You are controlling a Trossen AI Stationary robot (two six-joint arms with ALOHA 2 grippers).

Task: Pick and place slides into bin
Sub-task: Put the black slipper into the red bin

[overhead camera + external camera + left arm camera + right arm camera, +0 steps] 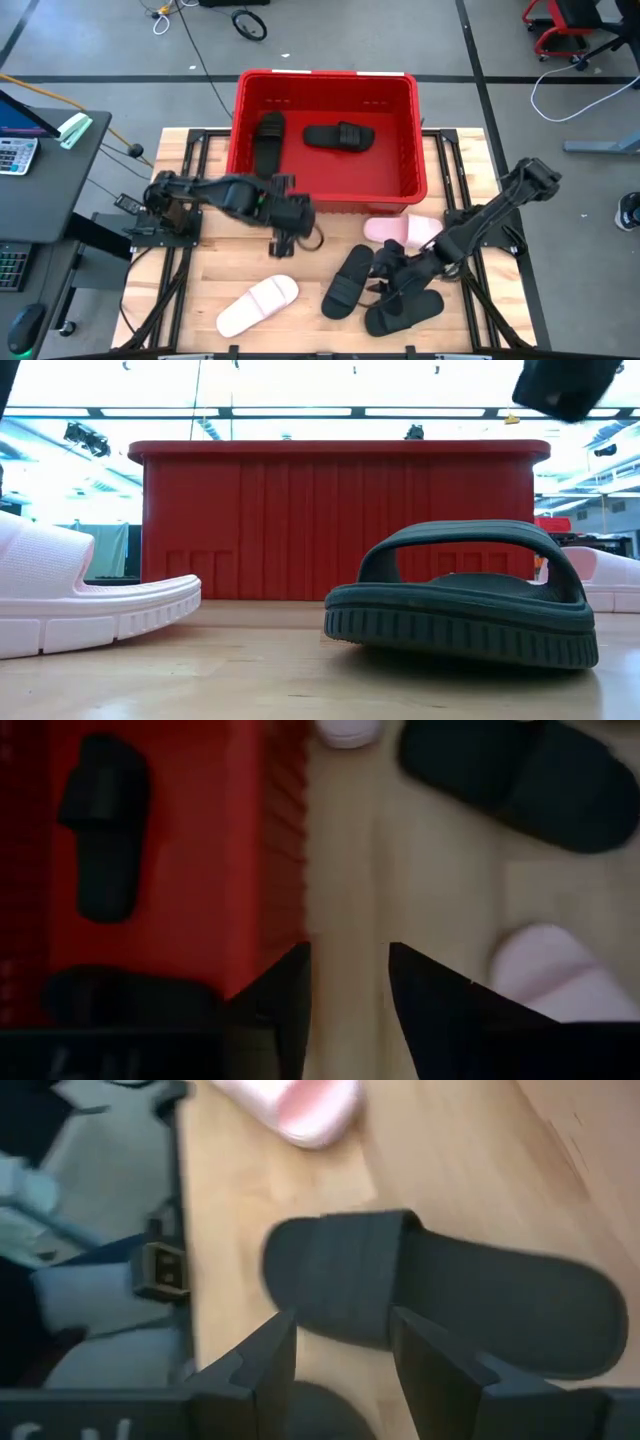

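The red bin (325, 125) stands at the table's far middle with two black slides (268, 140) (340, 136) inside. On the table lie a pale pink slide (405, 230), a whitish slide (258, 305) and two black slides (348, 280) (405, 312). My left gripper (283, 247) is open and empty just in front of the bin's near wall (270, 840). My right gripper (383, 280) is open over the black slide (440, 1295), its fingers standing by the strap end, with no touch showing.
The low view shows the whitish slide (80, 600) at near left, a black slide (470, 590) at near right and the bin's wall (340, 520) behind. Bare wood (210, 270) lies at the table's left. Beyond the table's left edge stands a desk (40, 180).
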